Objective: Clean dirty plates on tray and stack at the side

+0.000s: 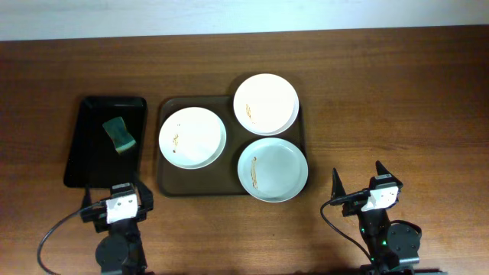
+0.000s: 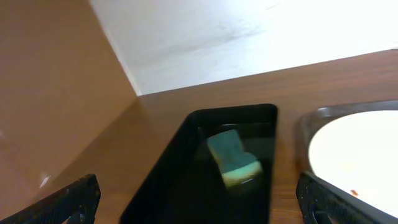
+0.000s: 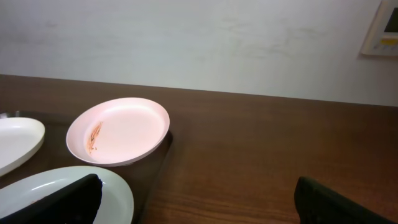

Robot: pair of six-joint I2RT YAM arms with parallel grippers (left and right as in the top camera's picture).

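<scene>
Our left pincer (image 1: 116, 197) has its jaws spread wide and holds nothing; our right pincer (image 1: 357, 180) is splayed just as wide and is equally empty.

The first risk sits straight ahead of the left pincer. The sponge (image 1: 119, 134) lies in the black tray (image 1: 88, 164) at a slant to its sides. We judge that a shallow closing could skid it along that glossy floor or catch only a corner, so that it twists free on the lift.

Ahead and to the right of that pincer is the brown tray (image 1: 170, 182), with a white plate (image 1: 192, 137) just inside its rim. Scrubbed one-armed, the plate may slide into its neighbours, so we think the right pincer should steady it.

Ahead and to the left of the right pincer lies the blue-green plate (image 1: 272, 169), which appears to lap over the tray's rim on the pincer's side. A downward push there could tip it onto the table (image 1: 405, 99). Beyond it the second white plate (image 1: 265, 104) overhangs the far rim in the same way. All three carry thin brown smears.

As to pose, both arms sit low at the near table edge, wrists aimed forward. The left is at the black tray's near end, the right over bare wood, apart from every plate.
</scene>
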